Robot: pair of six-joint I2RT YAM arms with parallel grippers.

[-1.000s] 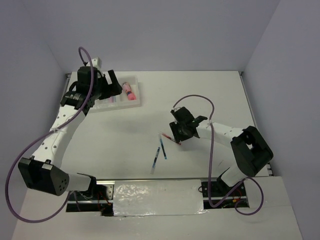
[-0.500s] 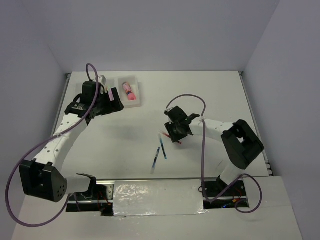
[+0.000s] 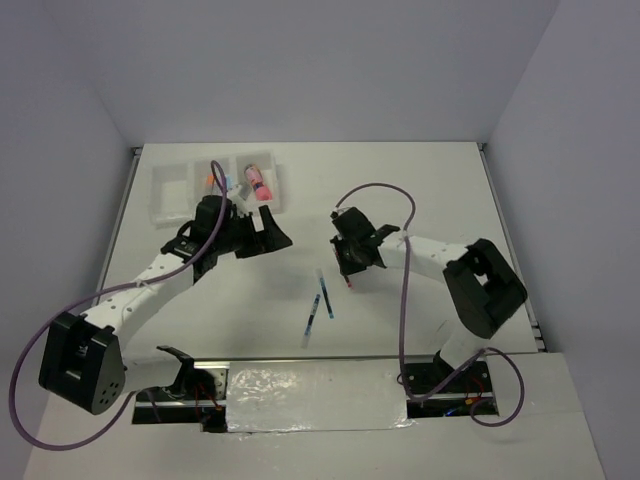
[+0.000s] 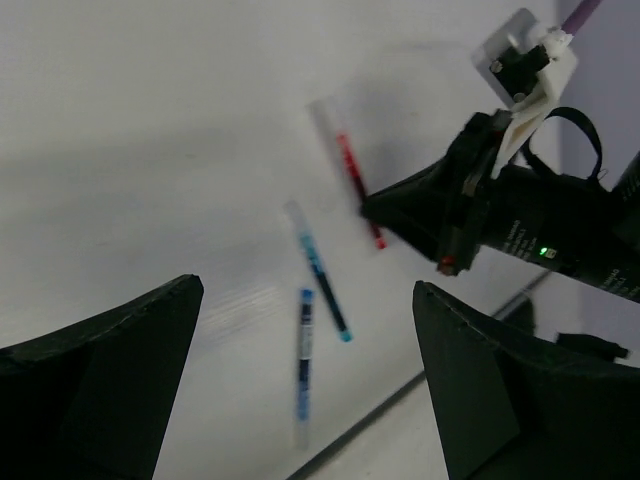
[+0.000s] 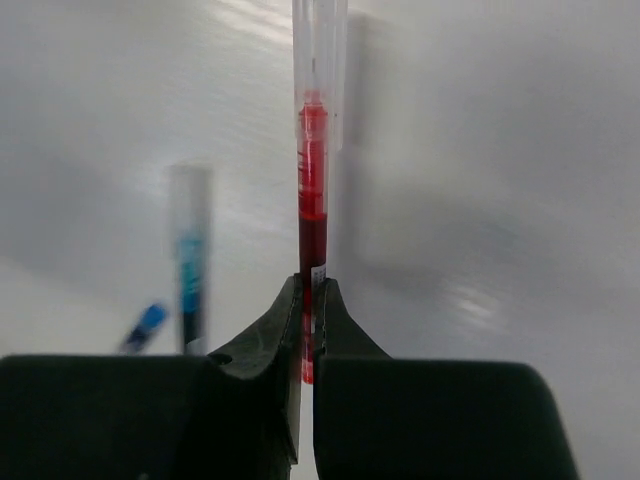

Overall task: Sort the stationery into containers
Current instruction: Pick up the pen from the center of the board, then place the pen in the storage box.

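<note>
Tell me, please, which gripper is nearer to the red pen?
Right. The right gripper is shut on the red pen, touching its end; the left gripper hangs open, apart from it, off to its left in the overhead view.

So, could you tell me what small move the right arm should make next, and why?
I would probably lift the right gripper up a little. It is shut on the red pen, which seems to lie on the table close to the blue pens; rising first should clear them before it carries the pen to the bins.
</note>
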